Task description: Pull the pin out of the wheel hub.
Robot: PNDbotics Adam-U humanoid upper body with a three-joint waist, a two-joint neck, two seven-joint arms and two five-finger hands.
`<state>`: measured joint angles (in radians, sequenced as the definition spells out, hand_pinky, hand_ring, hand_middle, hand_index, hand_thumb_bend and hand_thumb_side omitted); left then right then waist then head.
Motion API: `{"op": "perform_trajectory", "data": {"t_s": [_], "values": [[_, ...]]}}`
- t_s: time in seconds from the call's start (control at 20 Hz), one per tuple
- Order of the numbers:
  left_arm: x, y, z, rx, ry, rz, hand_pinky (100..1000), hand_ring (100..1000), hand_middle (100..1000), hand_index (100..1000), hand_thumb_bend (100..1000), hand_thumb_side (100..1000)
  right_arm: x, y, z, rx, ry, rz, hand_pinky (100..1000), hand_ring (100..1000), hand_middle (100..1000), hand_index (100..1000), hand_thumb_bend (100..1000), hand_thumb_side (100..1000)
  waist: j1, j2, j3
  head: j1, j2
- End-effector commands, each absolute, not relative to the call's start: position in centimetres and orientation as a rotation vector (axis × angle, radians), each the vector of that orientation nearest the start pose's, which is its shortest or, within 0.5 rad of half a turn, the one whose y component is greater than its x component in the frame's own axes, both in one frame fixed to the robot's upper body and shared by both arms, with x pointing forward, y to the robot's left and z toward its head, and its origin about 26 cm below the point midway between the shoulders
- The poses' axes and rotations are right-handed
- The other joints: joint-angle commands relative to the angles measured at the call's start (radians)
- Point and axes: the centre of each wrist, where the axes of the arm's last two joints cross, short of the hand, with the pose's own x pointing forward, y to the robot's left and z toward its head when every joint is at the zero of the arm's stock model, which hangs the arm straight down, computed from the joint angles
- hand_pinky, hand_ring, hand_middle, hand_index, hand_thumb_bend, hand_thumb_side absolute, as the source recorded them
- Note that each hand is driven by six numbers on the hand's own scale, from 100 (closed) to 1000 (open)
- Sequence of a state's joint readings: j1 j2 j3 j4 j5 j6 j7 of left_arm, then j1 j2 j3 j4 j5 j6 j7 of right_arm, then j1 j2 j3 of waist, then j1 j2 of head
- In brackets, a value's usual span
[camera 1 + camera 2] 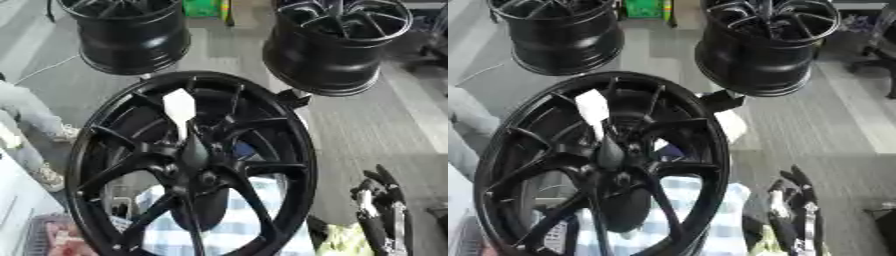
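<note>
Wheels: three black ones — near wheel (192,165), far left wheel (131,32), far right wheel (337,42)
White pin: one (179,107), in the near wheel
Robot hands: one, right hand (381,205)

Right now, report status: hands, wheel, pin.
Right hand idle at lower right, clear of the wheel. Left hand not in view. White-tipped pin sticks up from the hub, untouched.

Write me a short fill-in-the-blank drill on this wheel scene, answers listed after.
1. The near wheel and the two wheels behind it are all coloured ____.
2. The pin sticking up from the hub has a flat head coloured ____.
3. The right hand shows near the lower ____ corner, touching nothing.
4. Behind the near wheel's spokes lies a blue-and-white ____ cloth.

Answers: black; white; right; checked
</note>
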<state>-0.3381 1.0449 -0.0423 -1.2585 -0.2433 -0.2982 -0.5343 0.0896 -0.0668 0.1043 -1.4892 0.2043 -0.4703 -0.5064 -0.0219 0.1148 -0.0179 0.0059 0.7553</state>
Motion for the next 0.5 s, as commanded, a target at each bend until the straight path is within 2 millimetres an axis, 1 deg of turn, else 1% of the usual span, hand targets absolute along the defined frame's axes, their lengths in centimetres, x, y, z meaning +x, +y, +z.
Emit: {"op": "perform_trajectory", "data": {"t_s": [0.05, 0.1, 0.25, 0.4, 0.5], "values": [[32.3, 51.7, 20.8, 0.746, -1.162, -1.331, 844, 839, 878, 938, 136, 370, 24.5, -24.0, -5.1, -0.431, -1.931, -0.151, 519, 540, 733, 896, 100, 547, 0.004, -0.008, 0.001, 0.000, 0.001], [32.2, 52.0, 20.7, 0.751, -1.149, -1.322, 848, 847, 890, 944, 147, 399, 24.5, -24.0, -5.1, -0.432, -1.931, -0.152, 519, 540, 733, 896, 100, 546, 0.004, -0.009, 0.002, 0.000, 0.001], [31.9, 52.6, 20.4, 0.764, -1.136, -1.298, 847, 845, 889, 944, 139, 410, 24.5, -24.1, -5.1, -0.434, -1.931, -0.152, 519, 540, 733, 896, 100, 546, 0.004, -0.010, 0.004, -0.001, 0.002], [31.6, 53.0, 20.2, 0.760, -1.162, -1.266, 836, 826, 867, 941, 106, 434, 24.5, -24.1, -5.1, -0.436, -1.930, -0.151, 519, 540, 733, 896, 100, 545, 0.005, -0.012, 0.008, -0.003, 0.001], [31.3, 52.9, 20.1, 0.745, -1.208, -1.241, 823, 803, 847, 935, 100, 459, 24.5, -24.1, -5.1, -0.437, -1.931, -0.152, 519, 540, 733, 896, 100, 546, 0.006, -0.011, 0.009, -0.004, -0.002]]}}
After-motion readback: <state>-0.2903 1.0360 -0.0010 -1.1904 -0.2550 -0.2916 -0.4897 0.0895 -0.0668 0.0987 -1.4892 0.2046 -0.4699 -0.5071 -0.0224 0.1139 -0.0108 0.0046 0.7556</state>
